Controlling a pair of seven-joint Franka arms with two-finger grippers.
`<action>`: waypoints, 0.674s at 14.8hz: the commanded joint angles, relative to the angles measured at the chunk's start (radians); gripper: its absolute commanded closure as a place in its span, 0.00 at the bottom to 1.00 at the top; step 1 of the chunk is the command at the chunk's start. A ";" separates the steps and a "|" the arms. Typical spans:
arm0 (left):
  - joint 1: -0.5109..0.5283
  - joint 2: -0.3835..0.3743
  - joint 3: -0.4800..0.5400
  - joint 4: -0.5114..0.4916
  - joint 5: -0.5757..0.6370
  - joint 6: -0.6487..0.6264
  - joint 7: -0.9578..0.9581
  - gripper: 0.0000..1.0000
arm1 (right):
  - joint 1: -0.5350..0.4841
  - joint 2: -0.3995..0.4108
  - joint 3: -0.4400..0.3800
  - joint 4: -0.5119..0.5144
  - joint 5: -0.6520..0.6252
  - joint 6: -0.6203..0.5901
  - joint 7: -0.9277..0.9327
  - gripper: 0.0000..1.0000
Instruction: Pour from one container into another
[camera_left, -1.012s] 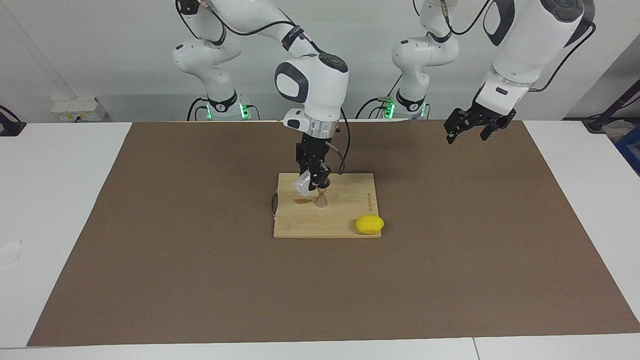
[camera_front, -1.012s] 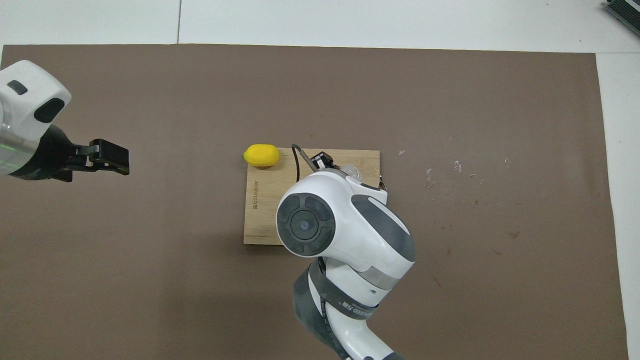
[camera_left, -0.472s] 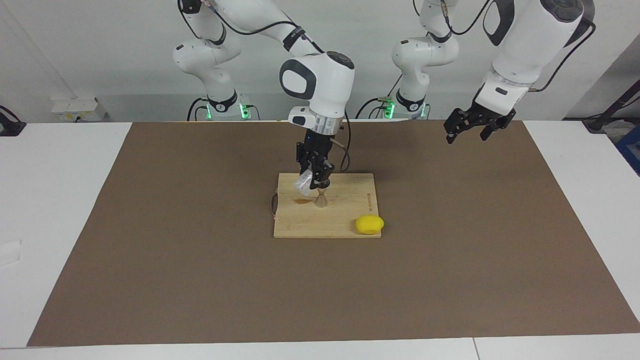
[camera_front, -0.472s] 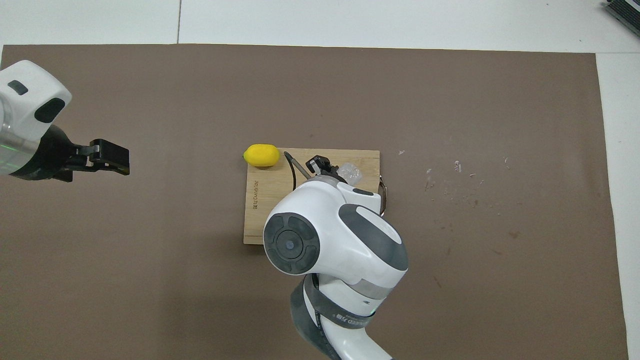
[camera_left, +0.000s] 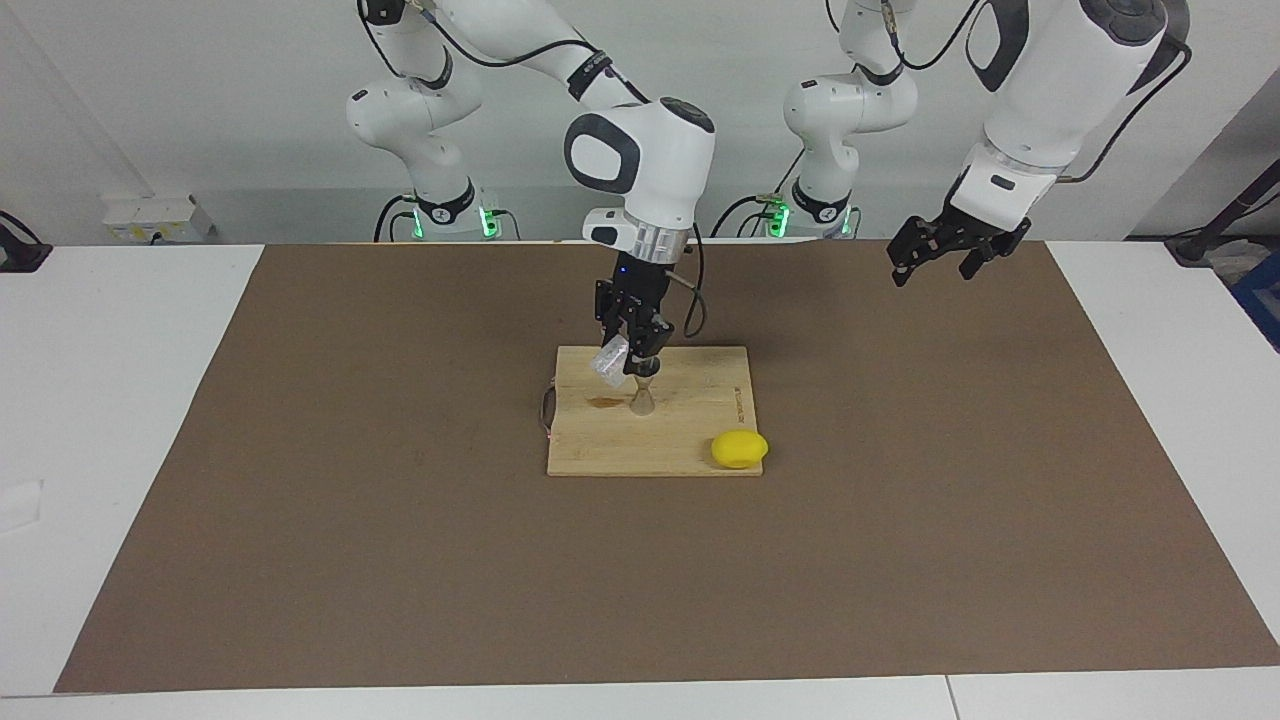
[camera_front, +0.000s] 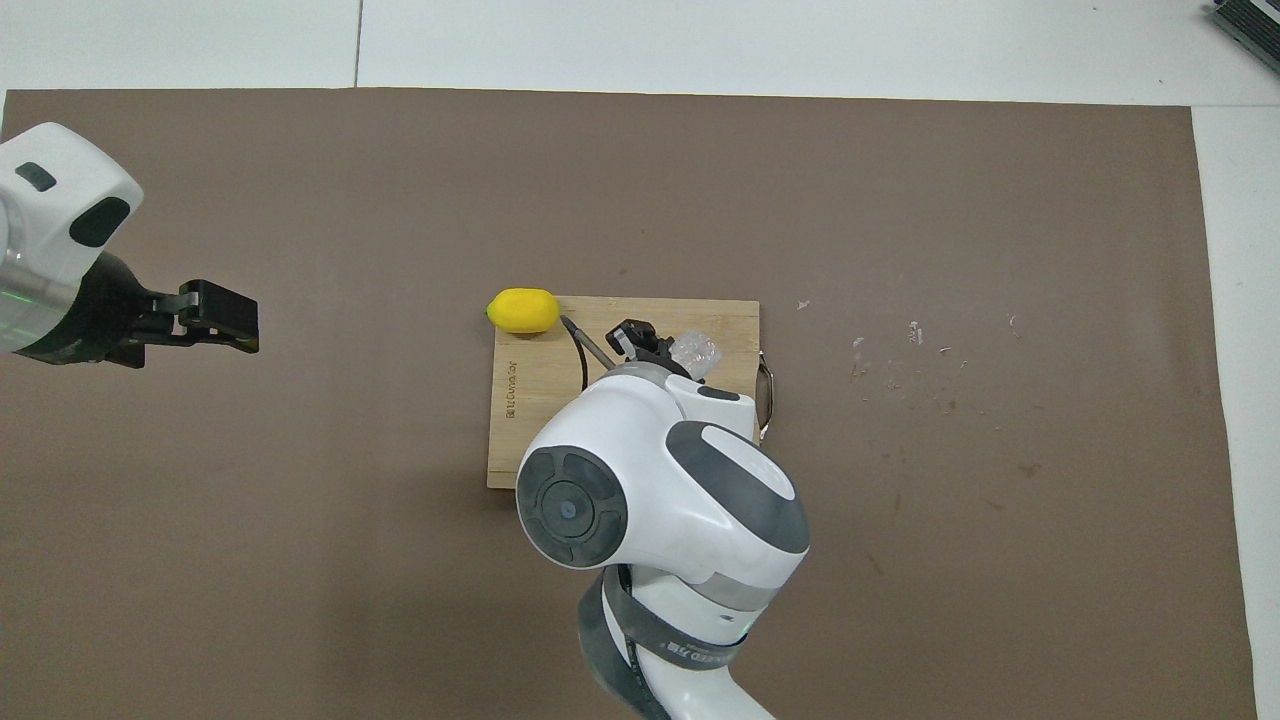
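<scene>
Both jaws unchanged: right (camera_left: 634, 352) still clamps tilted cup (camera_left: 607, 361), still at the same height; left (camera_left: 932, 262) wide, empty.

arms (camera_left: 640, 150): white shells, grey joint caps | black cables | black jaws

from overhead, my right arm's wrist covers the jigger (camera_left: 643, 397) and much of the cutting board (camera_front: 525, 400), so i see only a sliver of the clear cup (camera_front: 696, 350). i can't tell what's in the cup. the left arm is cut off by the frame edge.
</scene>
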 joint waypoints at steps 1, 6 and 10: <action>0.008 -0.017 -0.005 -0.011 0.020 -0.008 -0.009 0.00 | 0.002 -0.030 0.001 -0.030 -0.034 0.008 0.014 1.00; 0.005 -0.020 0.005 -0.012 0.019 -0.014 -0.008 0.00 | 0.000 -0.028 0.001 -0.029 -0.034 0.010 0.012 1.00; 0.005 -0.022 0.005 -0.012 0.020 -0.014 -0.008 0.00 | -0.001 -0.024 0.001 -0.015 -0.017 -0.001 0.000 1.00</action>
